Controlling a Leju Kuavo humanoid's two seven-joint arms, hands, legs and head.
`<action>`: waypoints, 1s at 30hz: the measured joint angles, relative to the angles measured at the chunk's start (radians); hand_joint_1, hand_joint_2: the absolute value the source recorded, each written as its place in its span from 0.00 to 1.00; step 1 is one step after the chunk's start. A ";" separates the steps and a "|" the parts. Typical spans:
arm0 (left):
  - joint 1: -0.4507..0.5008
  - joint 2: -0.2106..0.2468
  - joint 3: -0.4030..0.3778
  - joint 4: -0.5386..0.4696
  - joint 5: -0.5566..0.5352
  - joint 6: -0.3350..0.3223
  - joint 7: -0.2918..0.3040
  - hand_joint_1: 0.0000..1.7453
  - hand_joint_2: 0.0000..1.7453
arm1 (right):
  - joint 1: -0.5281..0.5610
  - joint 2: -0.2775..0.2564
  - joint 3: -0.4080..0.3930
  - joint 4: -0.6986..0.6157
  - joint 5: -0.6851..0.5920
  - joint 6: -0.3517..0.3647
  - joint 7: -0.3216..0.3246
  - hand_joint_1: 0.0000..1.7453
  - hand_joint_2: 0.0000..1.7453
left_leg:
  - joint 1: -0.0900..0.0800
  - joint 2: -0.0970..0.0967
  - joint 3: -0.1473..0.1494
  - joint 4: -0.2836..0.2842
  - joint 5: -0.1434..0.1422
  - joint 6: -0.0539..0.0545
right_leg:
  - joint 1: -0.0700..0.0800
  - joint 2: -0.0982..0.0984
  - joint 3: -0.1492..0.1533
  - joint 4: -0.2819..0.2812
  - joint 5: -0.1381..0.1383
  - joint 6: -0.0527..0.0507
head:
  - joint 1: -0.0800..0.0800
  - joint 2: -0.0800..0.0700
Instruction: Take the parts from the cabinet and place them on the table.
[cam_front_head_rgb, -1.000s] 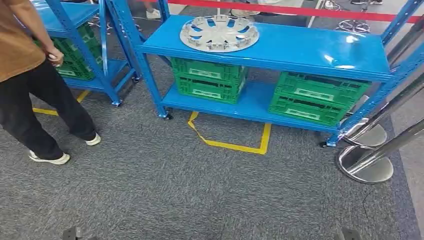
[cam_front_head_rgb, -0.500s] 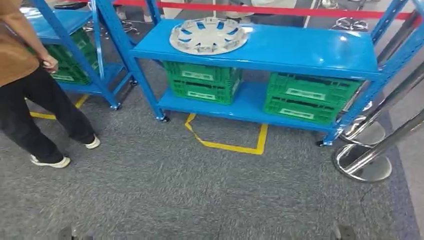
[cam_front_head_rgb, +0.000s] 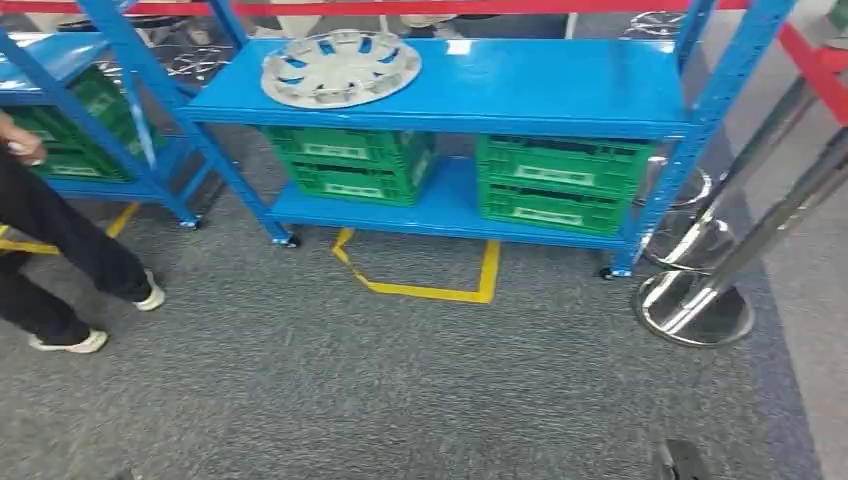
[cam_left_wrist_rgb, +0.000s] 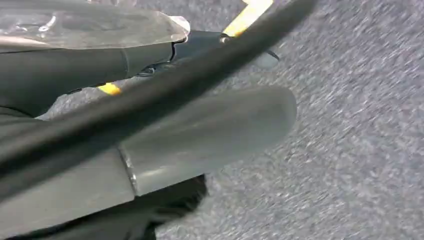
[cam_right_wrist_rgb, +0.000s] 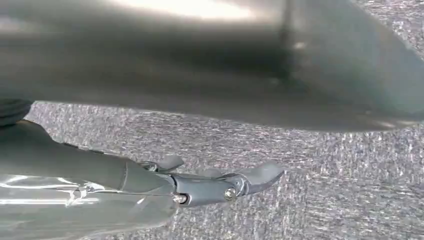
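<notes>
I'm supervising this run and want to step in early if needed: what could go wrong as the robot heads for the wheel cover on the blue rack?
1. A person stands on the carpet close to the rack's left end; a swinging arm could hit them.
2. The chrome stanchion bases sit by the rack's right leg, a likely trip point.
3. The wheel cover lies flat and wide on the top shelf; the left hand and right hand may struggle to grip it, so it might slip.

Head view: high, facing forward and down across grey speckled carpet (cam_front_head_rgb: 400, 390) to a blue metal shelf rack (cam_front_head_rgb: 560, 85), well apart. Left wrist view: close behind the left hand (cam_left_wrist_rgb: 200, 130), facing floor. Right wrist view: likewise, behind the right hand (cam_right_wrist_rgb: 220, 187). All share the carpet.
</notes>
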 joint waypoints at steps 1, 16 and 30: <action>0.001 -0.001 0.000 0.000 0.001 0.000 0.000 0.00 0.00 | -0.001 0.000 0.000 0.000 0.000 -0.001 0.000 0.00 0.00 | -0.013 -0.003 -0.003 -0.021 0.030 0.019 | 0.012 0.003 0.004 -0.001 -0.001 -0.001 | -0.003 0.000; 0.000 0.001 0.000 0.001 0.003 0.000 -0.001 0.00 0.00 | -0.005 -0.001 0.001 -0.001 -0.007 -0.002 -0.007 0.00 0.00 | -0.080 -0.007 0.144 -0.385 0.192 0.113 | 0.044 -0.006 -0.059 0.173 -0.126 0.001 | 0.006 0.000; 0.000 -0.005 0.000 0.001 0.003 0.003 -0.002 0.00 0.00 | -0.007 -0.003 0.000 0.000 -0.013 0.003 -0.020 0.00 0.00 | -0.055 -0.017 0.064 -0.168 0.059 0.038 | 0.020 -0.015 0.050 -0.048 0.001 -0.041 | 0.015 0.000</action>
